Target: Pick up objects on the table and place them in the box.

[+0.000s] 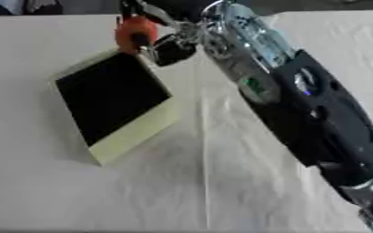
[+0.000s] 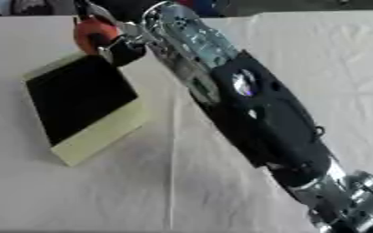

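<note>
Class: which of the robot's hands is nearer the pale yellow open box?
Right. The right hand holds an orange object just above the pale yellow box's far corner. The left hand shows in neither view.

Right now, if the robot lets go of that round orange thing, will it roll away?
Probably. The round orange object looks smooth and ball-like, so it would likely roll on the white cloth-covered table. It hangs in the right hand by the far corner of the pale yellow box, so dropped inside, the walls should stop it.

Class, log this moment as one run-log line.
right robot hand: shut on orange object | position: above box far corner | left: unseen
</note>
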`<action>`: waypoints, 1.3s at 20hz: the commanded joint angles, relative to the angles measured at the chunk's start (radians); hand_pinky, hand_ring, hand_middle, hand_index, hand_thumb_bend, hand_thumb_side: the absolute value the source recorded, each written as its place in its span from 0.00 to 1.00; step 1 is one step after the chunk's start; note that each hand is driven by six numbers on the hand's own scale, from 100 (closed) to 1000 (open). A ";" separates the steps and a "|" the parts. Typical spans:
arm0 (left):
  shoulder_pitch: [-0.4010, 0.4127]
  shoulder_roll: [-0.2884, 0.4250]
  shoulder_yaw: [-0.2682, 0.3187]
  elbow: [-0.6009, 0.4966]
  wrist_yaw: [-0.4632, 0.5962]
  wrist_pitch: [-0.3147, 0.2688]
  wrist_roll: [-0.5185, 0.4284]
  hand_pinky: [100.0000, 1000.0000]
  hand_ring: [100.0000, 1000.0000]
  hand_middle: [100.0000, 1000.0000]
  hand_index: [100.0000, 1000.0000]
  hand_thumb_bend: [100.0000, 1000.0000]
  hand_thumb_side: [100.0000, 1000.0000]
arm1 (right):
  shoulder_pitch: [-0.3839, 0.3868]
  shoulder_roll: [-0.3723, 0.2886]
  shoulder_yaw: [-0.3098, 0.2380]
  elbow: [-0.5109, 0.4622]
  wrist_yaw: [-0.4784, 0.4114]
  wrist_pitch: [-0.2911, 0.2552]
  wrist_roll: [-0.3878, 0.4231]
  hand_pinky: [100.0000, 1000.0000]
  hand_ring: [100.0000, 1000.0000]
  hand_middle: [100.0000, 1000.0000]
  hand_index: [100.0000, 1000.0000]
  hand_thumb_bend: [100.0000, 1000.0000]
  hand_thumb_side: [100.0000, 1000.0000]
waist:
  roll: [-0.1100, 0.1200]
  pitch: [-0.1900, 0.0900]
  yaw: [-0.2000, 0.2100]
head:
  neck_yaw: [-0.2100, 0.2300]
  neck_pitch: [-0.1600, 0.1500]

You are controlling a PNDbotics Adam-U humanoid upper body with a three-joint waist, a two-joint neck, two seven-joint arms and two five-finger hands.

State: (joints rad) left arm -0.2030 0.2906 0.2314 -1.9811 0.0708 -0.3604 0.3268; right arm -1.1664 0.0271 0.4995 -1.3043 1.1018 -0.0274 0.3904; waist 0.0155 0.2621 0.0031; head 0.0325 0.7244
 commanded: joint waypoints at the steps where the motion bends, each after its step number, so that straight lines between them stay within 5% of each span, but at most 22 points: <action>1: -0.013 0.008 0.000 -0.019 0.005 -0.001 -0.006 0.52 0.66 0.73 0.73 0.00 0.63 | -0.025 0.062 -0.007 0.038 0.047 -0.018 -0.022 0.80 0.75 0.45 0.65 0.00 0.03 | 0.005 -0.017 0.006 | -0.005 -0.008; 8: -0.019 0.002 -0.001 -0.019 0.009 -0.001 -0.009 0.52 0.65 0.73 0.73 0.00 0.63 | -0.006 0.138 0.003 0.131 0.101 -0.044 -0.046 0.78 0.74 0.45 0.65 0.00 0.04 | 0.004 -0.011 0.021 | -0.009 -0.012; 22: -0.017 -0.005 0.000 -0.019 0.011 0.001 -0.011 0.52 0.65 0.73 0.73 0.00 0.63 | 0.039 0.154 -0.023 0.257 0.148 -0.040 -0.092 0.78 0.76 0.45 0.65 0.00 0.05 | 0.009 -0.006 0.021 | -0.009 -0.015; 26: -0.017 -0.006 0.000 -0.019 0.012 0.002 -0.012 0.52 0.65 0.73 0.73 0.00 0.63 | 0.036 0.165 -0.015 0.273 0.153 -0.080 -0.057 0.80 0.76 0.56 0.71 0.00 0.00 | 0.009 -0.005 0.022 | -0.010 -0.014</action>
State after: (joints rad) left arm -0.2109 0.2734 0.2309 -1.9811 0.0783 -0.3594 0.3179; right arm -1.1089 0.1795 0.4868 -1.0244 1.2493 -0.0955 0.3266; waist 0.0177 0.2719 0.0240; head 0.0238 0.7193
